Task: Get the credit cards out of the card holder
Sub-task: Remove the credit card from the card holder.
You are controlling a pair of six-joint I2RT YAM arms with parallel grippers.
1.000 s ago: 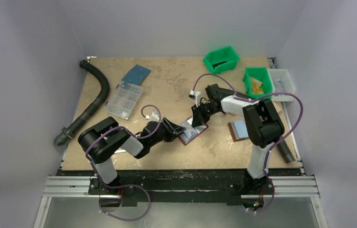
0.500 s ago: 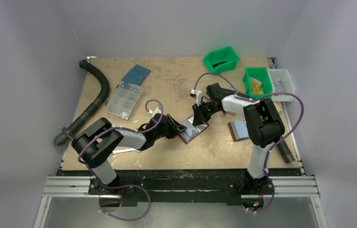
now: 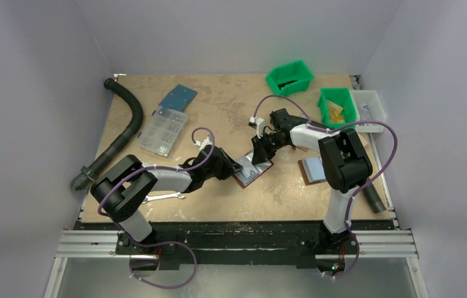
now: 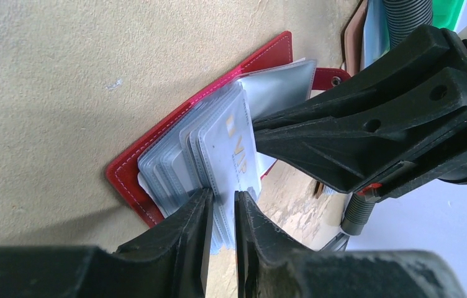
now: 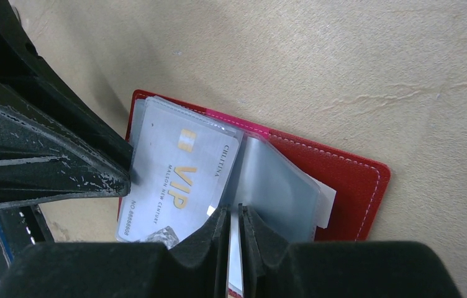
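Lying open and flat on the table, near its middle: the red card holder. My right pincer is almost closed, nipping the thin edge of one clear pocket. My left pincer stands narrow, astride the edge of the pale VIP card and the pockets stacked behind it; whether it presses on them, I cannot tell

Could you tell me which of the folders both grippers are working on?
The dark red card holder in the middle, its clear pockets fanned open; the brown blue-lined folder to its right lies apart.
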